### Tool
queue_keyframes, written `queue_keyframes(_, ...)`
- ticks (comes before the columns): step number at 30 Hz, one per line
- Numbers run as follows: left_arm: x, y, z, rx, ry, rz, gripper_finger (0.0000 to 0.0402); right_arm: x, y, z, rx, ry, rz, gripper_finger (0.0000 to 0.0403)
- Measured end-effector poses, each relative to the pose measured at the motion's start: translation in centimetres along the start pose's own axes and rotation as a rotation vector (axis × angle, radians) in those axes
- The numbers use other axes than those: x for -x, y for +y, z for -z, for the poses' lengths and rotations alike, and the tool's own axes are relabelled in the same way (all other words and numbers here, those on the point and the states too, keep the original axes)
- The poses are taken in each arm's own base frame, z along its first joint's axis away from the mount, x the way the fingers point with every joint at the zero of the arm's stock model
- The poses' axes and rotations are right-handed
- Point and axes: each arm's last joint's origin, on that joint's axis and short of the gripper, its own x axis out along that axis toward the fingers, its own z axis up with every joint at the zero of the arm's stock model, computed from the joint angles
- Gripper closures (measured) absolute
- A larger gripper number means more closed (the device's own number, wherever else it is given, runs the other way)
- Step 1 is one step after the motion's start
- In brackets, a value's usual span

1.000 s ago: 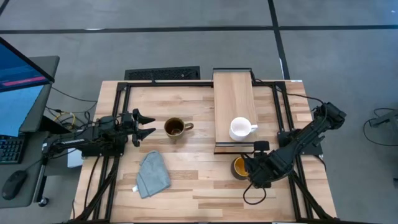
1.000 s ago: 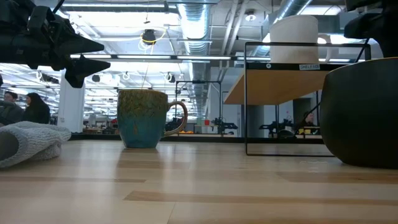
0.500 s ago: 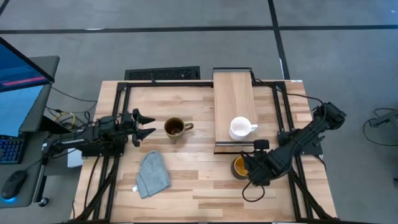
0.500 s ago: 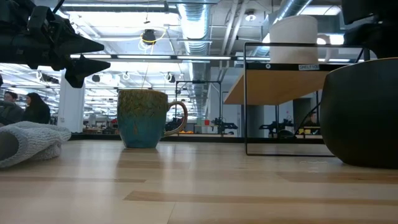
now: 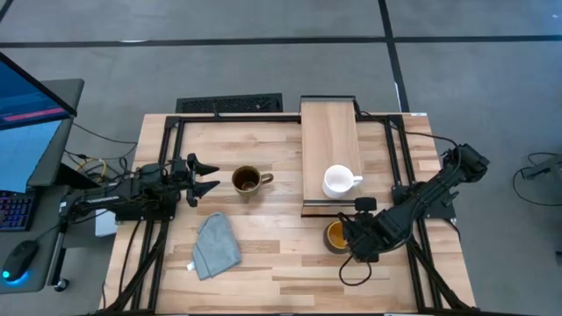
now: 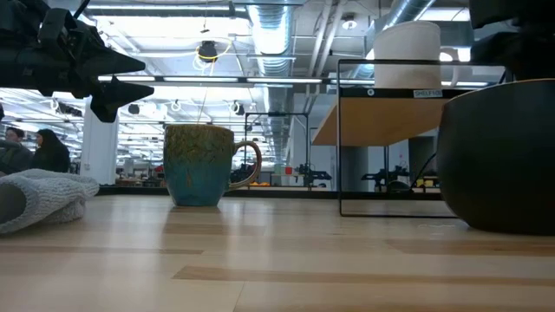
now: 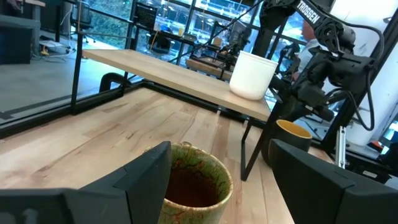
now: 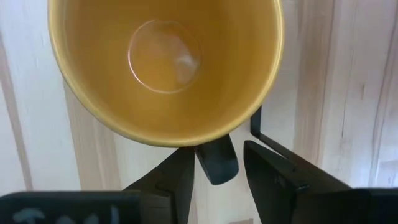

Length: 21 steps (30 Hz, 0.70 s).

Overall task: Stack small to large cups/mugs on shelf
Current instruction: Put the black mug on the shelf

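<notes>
The right gripper (image 8: 216,163) has its jaws narrowly parted around the handle of the dark mug (image 5: 336,235), on the tabletop (image 5: 272,263) just before the shelf (image 5: 329,140). The left gripper (image 5: 204,177), jaws spread, holds nothing beside the olive-brown mug (image 5: 247,181). Three mugs in all; the white mug (image 5: 338,181) stands on the shelf.

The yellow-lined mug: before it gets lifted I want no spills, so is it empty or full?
Empty. The right wrist view looks straight into the dark mug and shows its bare yellow-orange bottom, with no liquid. It stands upright on the table.
</notes>
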Motion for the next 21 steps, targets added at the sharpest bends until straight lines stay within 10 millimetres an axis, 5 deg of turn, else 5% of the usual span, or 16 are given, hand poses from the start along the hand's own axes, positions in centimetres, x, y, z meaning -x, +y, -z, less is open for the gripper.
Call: queue_keyframes(21, 0.0, 0.0, 0.0, 0.027, 0.0, 0.001, 0.0141, 0.2, 1.2, 0.6, -0.067, -0.001, -0.039, 0.0241)
